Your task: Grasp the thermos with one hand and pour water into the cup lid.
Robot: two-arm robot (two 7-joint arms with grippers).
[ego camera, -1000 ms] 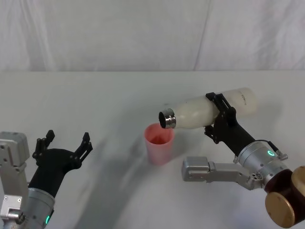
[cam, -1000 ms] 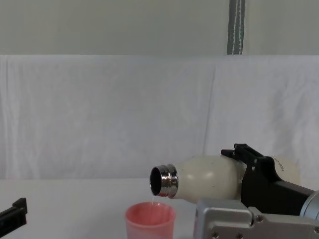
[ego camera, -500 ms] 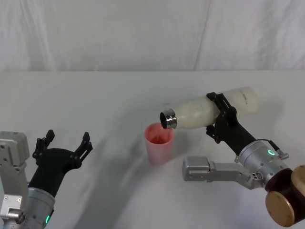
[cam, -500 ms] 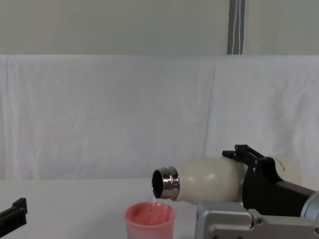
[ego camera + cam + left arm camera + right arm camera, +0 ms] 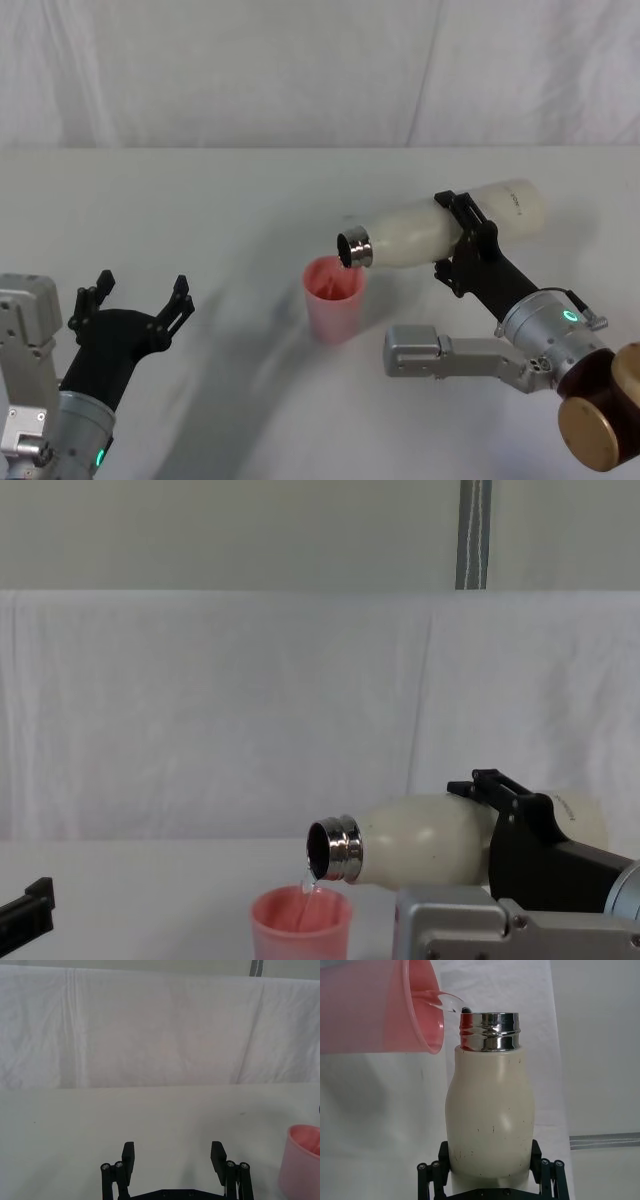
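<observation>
My right gripper (image 5: 462, 245) is shut on the cream-white thermos (image 5: 425, 231), holding it tipped on its side with the steel neck (image 5: 354, 247) pointing down and left. The pink cup lid (image 5: 333, 298) stands on the table right under that neck. A thin stream of water runs from the thermos mouth (image 5: 322, 850) into the cup lid (image 5: 301, 924). In the right wrist view the thermos (image 5: 490, 1115) sits between the jaws, and water curves from its neck into the cup lid (image 5: 380, 1005). My left gripper (image 5: 135, 305) rests open at the near left, apart from both.
A white cloth covers the table (image 5: 200, 200) and hangs as a backdrop behind it. The left gripper (image 5: 172, 1160) faces bare cloth, with the cup lid (image 5: 302, 1162) off to its side. A grey arm link (image 5: 450, 355) lies low, near the cup lid's right.
The thermos has tipped further, its neck dropping closer over the cup lid, and the water stream has grown plainer. The left arm has not moved.
</observation>
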